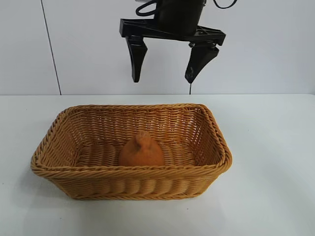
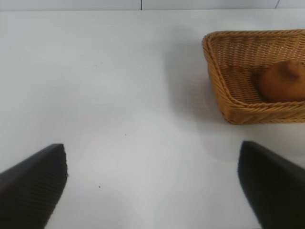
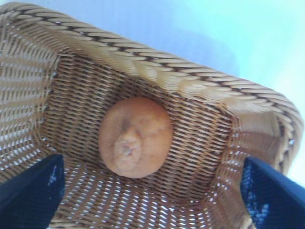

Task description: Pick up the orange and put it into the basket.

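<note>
One orange [image 1: 141, 150] sits in the basket [image 1: 59, 169] (right hand [image 1: 163, 77] above, spread wide, empty).

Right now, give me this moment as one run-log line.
orange: on basket floor, free | right gripper: open, empty, above basket | left gripper: open, empty, over bare table beside basket | placement: done

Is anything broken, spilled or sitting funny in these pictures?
Nothing stands out. The orange sits upright on the floor of the basket, knob on top, skin whole. The basket stands flat on the table, its weave unbroken. The right gripper hangs open above it; the left gripper is open off to the side.
</note>
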You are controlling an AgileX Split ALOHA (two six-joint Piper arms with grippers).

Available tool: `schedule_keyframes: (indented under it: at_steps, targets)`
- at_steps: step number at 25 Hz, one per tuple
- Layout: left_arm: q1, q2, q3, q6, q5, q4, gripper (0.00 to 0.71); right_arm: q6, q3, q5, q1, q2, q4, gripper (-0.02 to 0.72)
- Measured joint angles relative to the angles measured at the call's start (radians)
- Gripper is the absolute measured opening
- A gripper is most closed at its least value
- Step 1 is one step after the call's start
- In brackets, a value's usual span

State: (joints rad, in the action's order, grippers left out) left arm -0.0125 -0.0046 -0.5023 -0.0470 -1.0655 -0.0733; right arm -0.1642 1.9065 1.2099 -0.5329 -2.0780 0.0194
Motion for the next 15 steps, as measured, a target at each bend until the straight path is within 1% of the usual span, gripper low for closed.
schedule_keyframes:
  at_steps: [5, 10, 12, 15]
  targets:
    - [0.0, 0.0, 0.0, 0.0, 0.0, 0.0, 0.693, 0.03, 0.0, 0.001, 0.166, 0.0, -0.036, 0.694]
    - [0.0, 0.0, 0.0, 0.0, 0.0, 0.0, 0.693, 0.046, 0.0, 0.001, 0.325, 0.0, -0.041, 0.694]
    - [0.0, 0.0, 0.0, 0.0, 0.0, 0.0, 0.693, 0.054, 0.0, 0.001, 0.377, 0.0, -0.041, 0.694]
    - [0.0, 0.0, 0.0, 0.0, 0.0, 0.0, 0.693, 0.057, 0.0, 0.001, 0.428, 0.0, -0.041, 0.694]
